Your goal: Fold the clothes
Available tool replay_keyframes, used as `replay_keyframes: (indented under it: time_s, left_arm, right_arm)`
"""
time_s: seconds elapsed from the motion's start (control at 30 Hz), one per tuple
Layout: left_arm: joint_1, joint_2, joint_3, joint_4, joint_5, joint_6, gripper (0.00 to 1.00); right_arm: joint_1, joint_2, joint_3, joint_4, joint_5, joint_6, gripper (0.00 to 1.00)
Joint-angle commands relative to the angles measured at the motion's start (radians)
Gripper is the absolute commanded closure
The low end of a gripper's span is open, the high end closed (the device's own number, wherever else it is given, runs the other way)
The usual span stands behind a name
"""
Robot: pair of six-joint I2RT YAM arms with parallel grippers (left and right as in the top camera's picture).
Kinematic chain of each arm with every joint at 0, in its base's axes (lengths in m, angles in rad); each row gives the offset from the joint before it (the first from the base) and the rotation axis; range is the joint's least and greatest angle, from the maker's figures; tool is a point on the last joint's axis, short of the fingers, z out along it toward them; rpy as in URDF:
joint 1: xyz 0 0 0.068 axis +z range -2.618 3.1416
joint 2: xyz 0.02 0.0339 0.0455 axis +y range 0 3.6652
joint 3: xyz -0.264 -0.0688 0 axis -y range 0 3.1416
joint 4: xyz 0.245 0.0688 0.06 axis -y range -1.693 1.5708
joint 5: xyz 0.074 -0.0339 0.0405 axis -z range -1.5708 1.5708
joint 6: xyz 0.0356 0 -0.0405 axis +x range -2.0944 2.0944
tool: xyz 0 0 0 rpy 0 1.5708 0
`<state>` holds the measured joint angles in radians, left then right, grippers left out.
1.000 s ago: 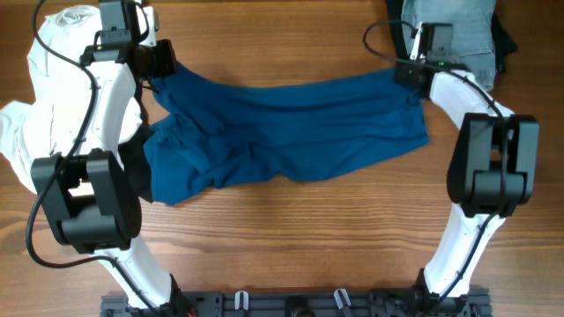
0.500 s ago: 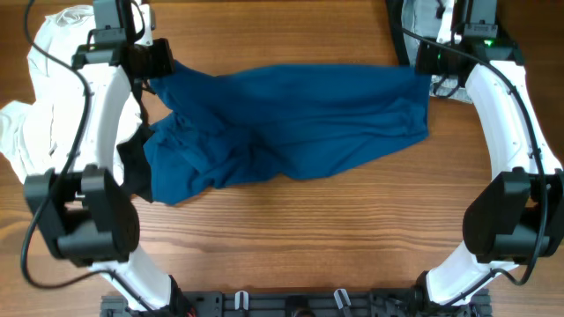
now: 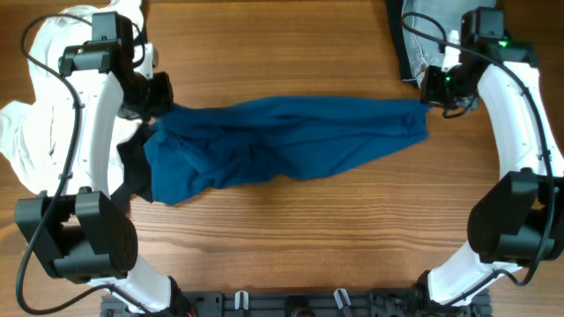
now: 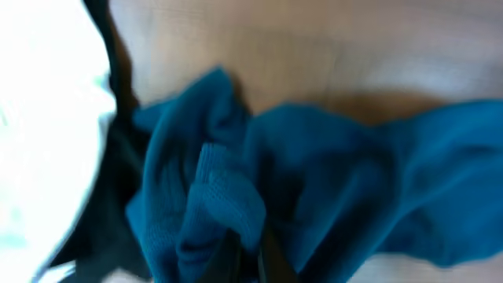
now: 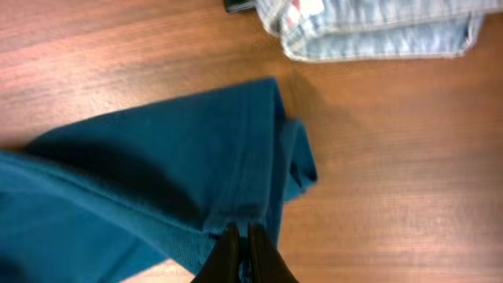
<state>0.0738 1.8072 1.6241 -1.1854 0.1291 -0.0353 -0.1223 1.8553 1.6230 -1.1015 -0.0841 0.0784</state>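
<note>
1. Dark-blue cloth, the shirt (image 3: pixel 282 141), lies stretched in a rumpled band across the middle of the wooden table (image 3: pixel 291 255), with its left end bunched and its right end narrower
2. The left gripper (image 4: pixel 245 259) has its jaws pinched tight on a thin bit of cloth at the shirt's left end; the right gripper (image 5: pixel 241 248) has its jaws closed on the hem at the right corner
3. Risk: the shirt's left end is bunched, so a pull could drag a clump instead of one edge and leave the cloth twisted
4. Risk: the right pinch sits close to the hem's edge, so I judge that tension between the arms could slip the cloth out
5. Risk: the white garment (image 3: pixel 22 145) and a black garment (image 3: pixel 132 172) touch the shirt's left end, and pale denim (image 5: pixel 377 35) lies near the right corner, so a sweep could snag them
6. Containers: none shows in any view; the clothes lie straight on the table
</note>
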Motion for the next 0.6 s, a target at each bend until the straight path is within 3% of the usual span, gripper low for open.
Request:
replay_keyframes:
  time_s: [0.0, 0.3, 0.57]
  left_arm:
    - [0.002, -0.014, 0.012, -0.063, 0.011, -0.003, 0.96]
    - [0.002, -0.001, -0.016, -0.17, -0.022, -0.002, 0.96]
    - [0.002, -0.001, -0.219, -0.13, -0.026, -0.003, 0.96]
  right_arm:
    - [-0.031, -0.038, 0.002, -0.015, -0.02, 0.006, 0.95]
    - [-0.105, -0.001, -0.031, -0.008, 0.005, 0.0, 0.95]
    - [-0.107, 0.023, -0.048, -0.01, -0.006, -0.001, 0.96]
